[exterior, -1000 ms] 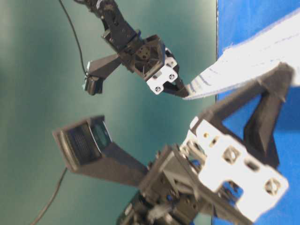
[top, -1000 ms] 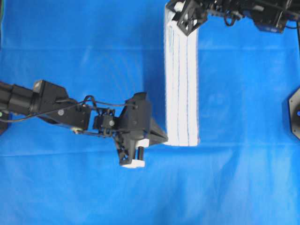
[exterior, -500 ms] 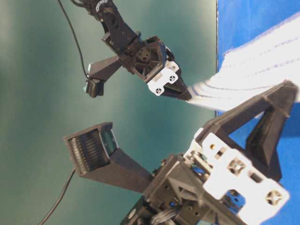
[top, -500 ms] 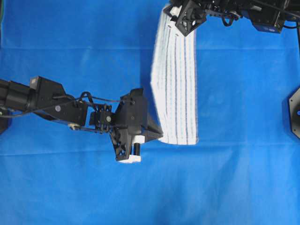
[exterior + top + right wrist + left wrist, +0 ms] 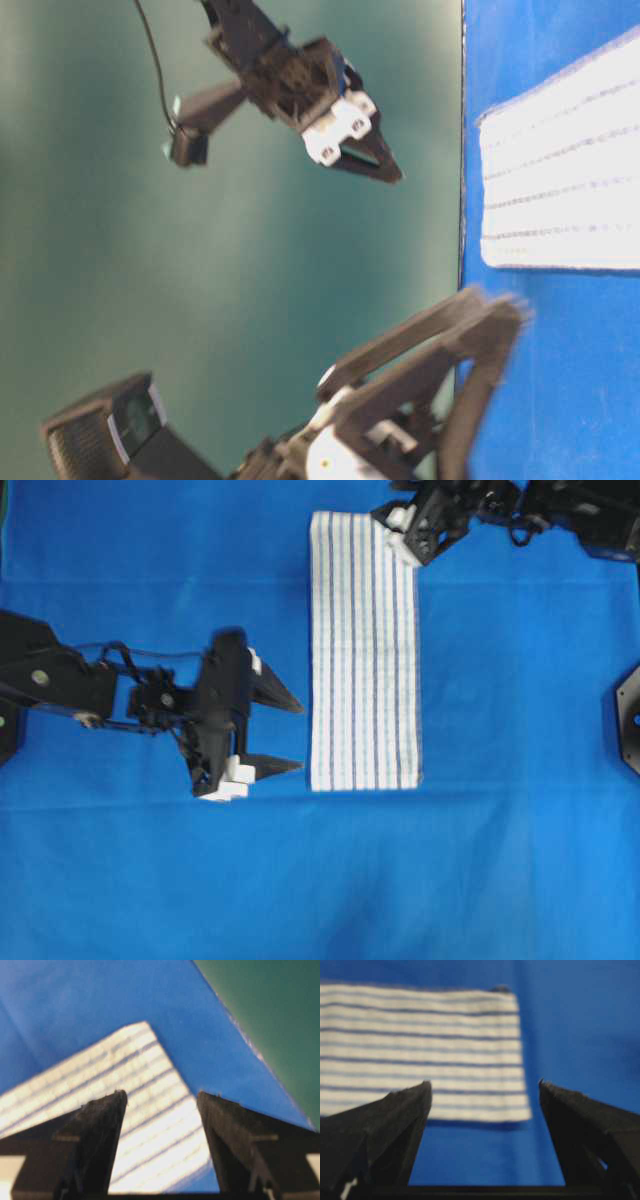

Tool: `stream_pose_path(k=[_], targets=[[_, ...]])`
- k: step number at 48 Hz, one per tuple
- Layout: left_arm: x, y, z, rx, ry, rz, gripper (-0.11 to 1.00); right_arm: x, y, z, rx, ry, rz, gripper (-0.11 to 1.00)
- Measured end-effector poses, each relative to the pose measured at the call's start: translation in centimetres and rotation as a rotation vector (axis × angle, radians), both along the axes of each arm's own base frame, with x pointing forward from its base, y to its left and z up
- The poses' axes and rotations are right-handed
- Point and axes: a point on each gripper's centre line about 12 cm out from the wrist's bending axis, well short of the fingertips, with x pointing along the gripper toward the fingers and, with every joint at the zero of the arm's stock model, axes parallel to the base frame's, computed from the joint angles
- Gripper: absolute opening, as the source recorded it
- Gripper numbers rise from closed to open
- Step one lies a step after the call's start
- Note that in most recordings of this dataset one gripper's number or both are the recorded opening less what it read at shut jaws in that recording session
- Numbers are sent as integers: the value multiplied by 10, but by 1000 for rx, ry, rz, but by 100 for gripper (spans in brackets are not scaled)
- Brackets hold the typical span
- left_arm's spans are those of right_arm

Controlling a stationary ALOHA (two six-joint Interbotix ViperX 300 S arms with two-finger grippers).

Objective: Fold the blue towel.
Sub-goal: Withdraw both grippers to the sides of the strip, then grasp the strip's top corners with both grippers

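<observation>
The blue towel (image 5: 362, 650) lies flat on the table as a long folded strip, white with fine blue stripes; it also shows at table level (image 5: 560, 180). My left gripper (image 5: 298, 736) is open just left of the strip's near-left corner and touches nothing. The left wrist view shows its jaws (image 5: 484, 1082) spread wide, with the towel (image 5: 420, 1050) lying beyond the tips. My right gripper (image 5: 398, 535) hovers open over the far-right corner. In its wrist view the towel (image 5: 125, 1060) lies free below the parted jaws (image 5: 161, 1093).
A plain blue sheet (image 5: 500, 860) covers the whole table. Its far edge meets a green backdrop (image 5: 200, 250). A black mount (image 5: 630, 720) stands at the right edge. Both arms reach in from the sides.
Both grippers have opened and let go of the towel. The lifted edge has dropped, so the strip now lies flat and wider. My left gripper has drawn back to the left.
</observation>
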Motion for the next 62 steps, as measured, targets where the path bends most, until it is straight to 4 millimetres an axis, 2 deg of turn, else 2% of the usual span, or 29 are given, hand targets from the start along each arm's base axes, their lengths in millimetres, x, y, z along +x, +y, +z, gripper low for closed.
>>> stream_pose_path(k=[8, 18, 29, 35, 49, 62], targets=[[-17, 34, 10, 4, -81, 95, 81, -20, 26, 10, -17, -98, 33, 62], [-39, 67, 17, 35, -170, 190, 81, -46, 68, 19, -32, -222, 104, 62], [-56, 80, 21, 52, -198, 232, 81, -69, 113, 32, -40, -315, 201, 62], [-57, 81, 23, 54, -214, 237, 81, -78, 116, 36, -48, -340, 201, 62], [-56, 82, 22, 54, -213, 238, 81, -76, 115, 29, -37, -315, 196, 62], [-50, 89, 23, 56, -214, 257, 81, -74, 95, 26, -37, -298, 132, 62]])
